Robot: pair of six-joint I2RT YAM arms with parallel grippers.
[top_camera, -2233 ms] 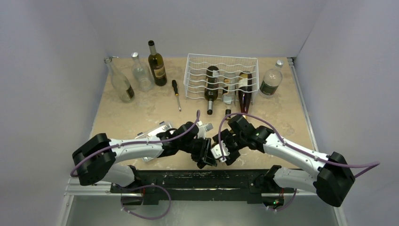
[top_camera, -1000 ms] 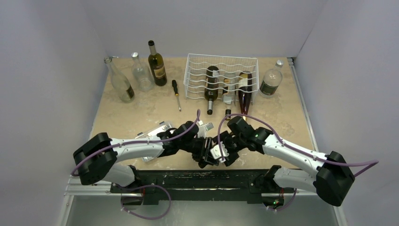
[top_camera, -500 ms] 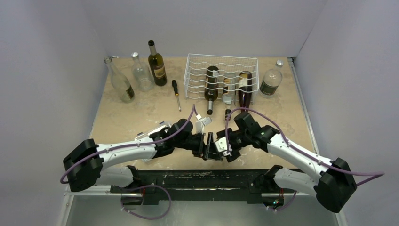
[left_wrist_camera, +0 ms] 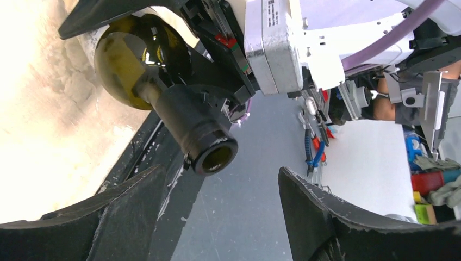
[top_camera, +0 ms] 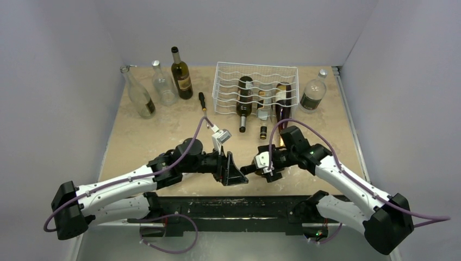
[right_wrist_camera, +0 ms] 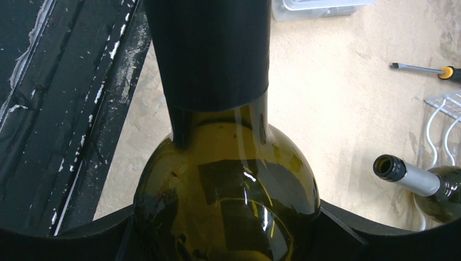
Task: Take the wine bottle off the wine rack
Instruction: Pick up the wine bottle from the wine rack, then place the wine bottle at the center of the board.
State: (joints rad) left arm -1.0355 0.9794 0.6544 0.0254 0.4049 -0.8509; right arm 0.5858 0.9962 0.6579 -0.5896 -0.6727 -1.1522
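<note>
Pale grey walls [top_camera: 54, 81] are closing in a beige, stone-patterned table [top_camera: 157, 136]; near its front edge the right gripper [top_camera: 267, 163] is clasping the dark green wine bottle [right_wrist_camera: 225, 179] around its shoulder, well apart from the white wire wine rack [top_camera: 255, 70], seemingly offering the neck across. The left gripper [left_wrist_camera: 220, 179] is hanging with jaws spread either side of the bottle's mouth, touching nothing; other bottles [top_camera: 245, 95] are lying in the rack at the far side, a screwdriver [top_camera: 204, 109] resting near it.
</note>
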